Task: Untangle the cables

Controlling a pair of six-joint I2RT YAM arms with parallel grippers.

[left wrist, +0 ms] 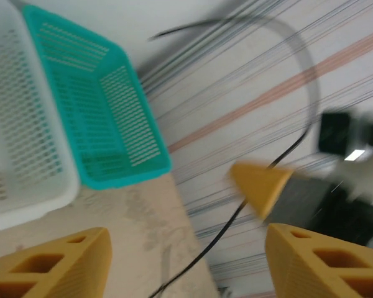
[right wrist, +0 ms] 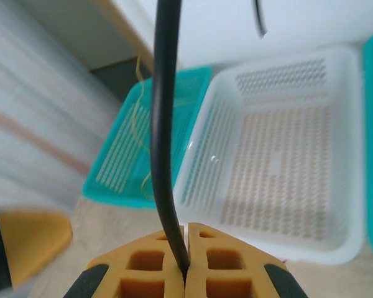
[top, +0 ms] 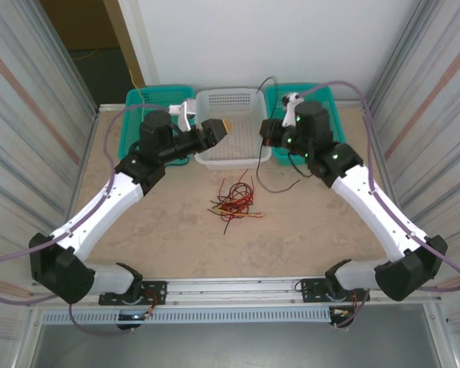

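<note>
The cables (top: 234,201) lie tangled mid-table, just before the white basket (top: 230,96). The right claw (right wrist: 185,233) is clamped on one black cable (right wrist: 165,124), and the left claw (left wrist: 186,257) stands apart, empty. This looks like the separating step. Next, that strand likely needs carrying clear and setting aside.

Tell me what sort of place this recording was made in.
Probably a lab robot workcell: a beige table enclosed by striped curtains, a left arm and right arm bolted to a rail at its near edge, and a white basket behind a small tangle of cables.
</note>
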